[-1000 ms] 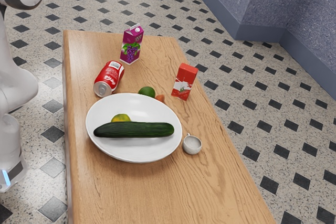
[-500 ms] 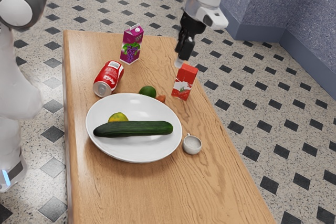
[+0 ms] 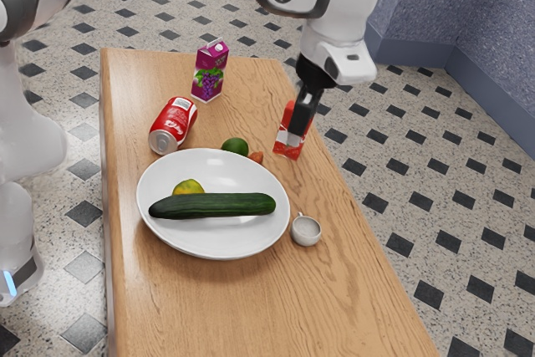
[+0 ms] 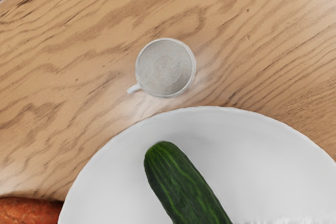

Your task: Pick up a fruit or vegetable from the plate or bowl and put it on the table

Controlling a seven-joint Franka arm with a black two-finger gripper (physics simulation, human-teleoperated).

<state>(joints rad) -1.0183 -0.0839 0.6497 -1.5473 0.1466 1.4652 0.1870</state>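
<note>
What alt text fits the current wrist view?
One end of a green cucumber lies in a white dish on a wooden table. Beside the dish are a white handled cup and part of an orange carrot.

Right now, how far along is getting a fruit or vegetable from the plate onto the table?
Nothing is surely done: the cucumber and yellow-green fruit lie on the plate; whether the lime and carrot on the table came from it, I can't tell. The gripper looks empty. Left: grasp one, lift it, set it down.
</note>
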